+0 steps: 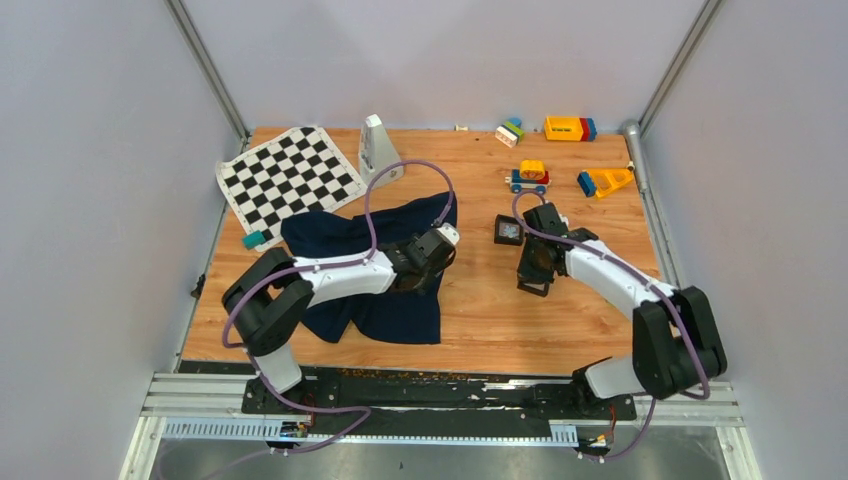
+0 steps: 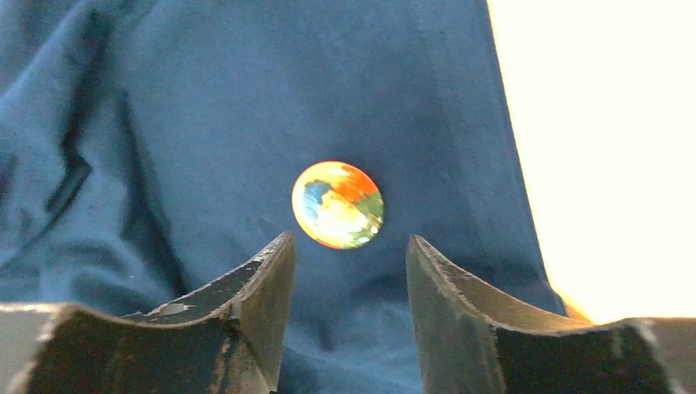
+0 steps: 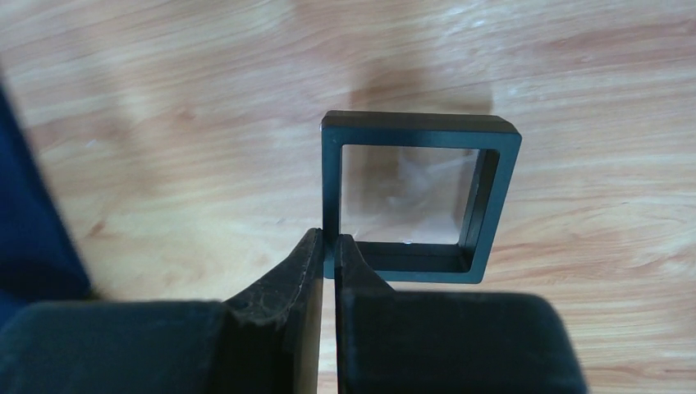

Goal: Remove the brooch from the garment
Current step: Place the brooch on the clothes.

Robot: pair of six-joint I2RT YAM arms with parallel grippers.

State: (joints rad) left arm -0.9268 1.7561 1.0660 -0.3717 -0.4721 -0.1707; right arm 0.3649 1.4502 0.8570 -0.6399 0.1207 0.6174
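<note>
brooch (image 2: 337,204): a small round disc, glossy and slightly domed, blotched orange, blue, green and pale yellow; it lies flat on the garment, near the cloth's right-hand edge in the left wrist view.
garment (image 2: 205,123): soft dark navy cloth, matt and plain, smooth around the brooch and bunched into deep folds further left; from above it sprawls over the left half of the table under the left arm.
left claw (image 2: 349,246): released, its two fingers (image 2: 254,287) standing well apart. they are dark, scuffed and curved to blunt tips, low over the cloth. the brooch sits just beyond the gap between them, touching neither finger.
right claw (image 3: 328,242): clenched, the fingers almost meeting, pinching the near left corner of the black square frame (image 3: 418,123).
black square frame: a shallow hard-edged box rim, matt black, with a clear film stretched across the opening (the wood grain shows through it). it is well apart from the garment, on the right half of the table.
table (image 1: 480,310): light wood-grain top, smooth with a faint sheen.
chequered mat (image 1: 290,175): black-and-white squares, flat, at the far left corner, its near edge close to the garment.
toy car (image 1: 528,178): bright plastic, among other coloured blocks scattered along the far right.
</note>
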